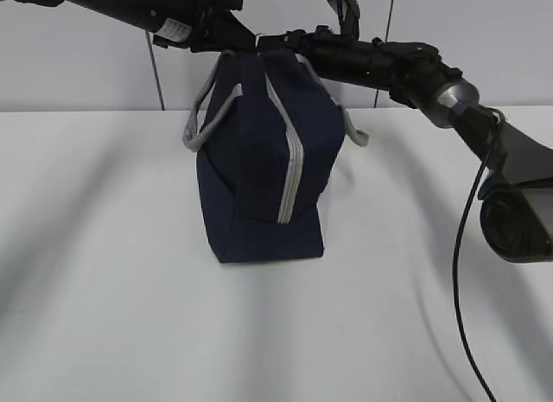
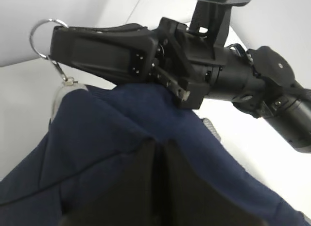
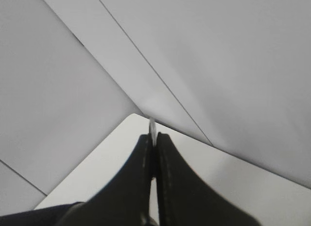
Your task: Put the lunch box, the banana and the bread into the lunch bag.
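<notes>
The navy lunch bag (image 1: 259, 173) stands upright on the white table, its grey zipper (image 1: 292, 173) running down the near end. My left gripper (image 1: 235, 44) is shut on the navy fabric at the bag's top; in the left wrist view its dark fingers (image 2: 141, 187) pinch a fold of the bag (image 2: 97, 138). My right gripper (image 1: 275, 42) is shut on the ring zip pull (image 2: 31, 39) above the bag's top, and the ring's thin silver edge (image 3: 152, 128) shows between its closed fingers (image 3: 138, 177). The lunch box, banana and bread are out of view.
Grey handles (image 1: 200, 117) hang on both sides of the bag. The white table (image 1: 104, 290) spreads around it, with a grey panelled wall (image 1: 78, 47) behind. The right arm and its black cable (image 1: 467, 246) hang over the table's right side.
</notes>
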`<state>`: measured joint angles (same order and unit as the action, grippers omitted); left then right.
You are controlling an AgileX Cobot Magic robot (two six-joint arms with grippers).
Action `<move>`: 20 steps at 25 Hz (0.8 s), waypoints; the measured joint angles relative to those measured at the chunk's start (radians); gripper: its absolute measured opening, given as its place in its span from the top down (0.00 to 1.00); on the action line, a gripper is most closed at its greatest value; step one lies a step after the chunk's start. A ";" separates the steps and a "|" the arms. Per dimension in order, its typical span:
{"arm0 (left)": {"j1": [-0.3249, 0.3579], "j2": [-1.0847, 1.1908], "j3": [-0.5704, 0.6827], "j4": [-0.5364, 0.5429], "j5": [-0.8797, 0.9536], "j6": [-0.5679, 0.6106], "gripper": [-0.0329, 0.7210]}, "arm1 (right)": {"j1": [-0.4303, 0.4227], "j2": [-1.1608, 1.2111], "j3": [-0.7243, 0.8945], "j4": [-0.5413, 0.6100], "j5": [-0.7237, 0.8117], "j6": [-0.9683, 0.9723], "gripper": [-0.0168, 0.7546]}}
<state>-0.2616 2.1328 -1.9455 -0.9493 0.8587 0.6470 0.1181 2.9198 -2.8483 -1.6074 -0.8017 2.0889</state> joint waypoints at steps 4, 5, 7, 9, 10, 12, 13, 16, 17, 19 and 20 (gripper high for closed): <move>0.002 0.003 0.000 0.008 -0.003 0.008 0.95 | 0.021 0.000 0.000 -0.061 0.037 0.010 1.00; 0.002 0.005 0.000 0.009 -0.004 0.012 0.95 | 0.023 0.000 0.000 -0.074 0.041 0.014 1.00; 0.002 0.008 0.000 0.009 -0.007 0.019 0.95 | 0.026 0.004 0.000 -0.092 0.050 0.027 1.00; 0.003 0.009 0.000 0.010 -0.012 0.021 0.95 | 0.026 0.005 -0.001 -0.118 0.053 0.048 1.00; 0.003 0.010 0.000 0.011 -0.014 0.022 0.95 | 0.026 0.007 -0.001 -0.133 0.055 0.059 1.00; 0.006 0.010 0.000 0.012 -0.014 0.022 0.95 | 0.026 0.009 -0.003 -0.156 0.056 0.081 1.00; 0.007 0.011 0.000 0.012 -0.015 0.023 0.95 | 0.026 0.009 -0.005 -0.159 0.059 0.089 1.00; 0.010 0.013 0.000 0.013 -0.017 0.027 0.95 | 0.027 0.012 -0.006 -0.166 0.062 0.102 1.00; 0.010 0.013 0.000 0.014 -0.018 0.027 0.95 | 0.028 0.014 -0.009 -0.166 0.062 0.102 1.00; 0.011 0.013 0.000 0.019 -0.022 0.029 0.95 | 0.028 0.018 -0.009 -0.167 0.062 0.106 1.00; 0.011 0.013 0.000 0.020 -0.022 0.029 0.95 | 0.028 0.019 -0.009 -0.167 0.060 0.106 1.00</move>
<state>-0.2511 2.1463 -1.9455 -0.9293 0.8368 0.6756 0.1463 2.9388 -2.8576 -1.7747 -0.7422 2.1945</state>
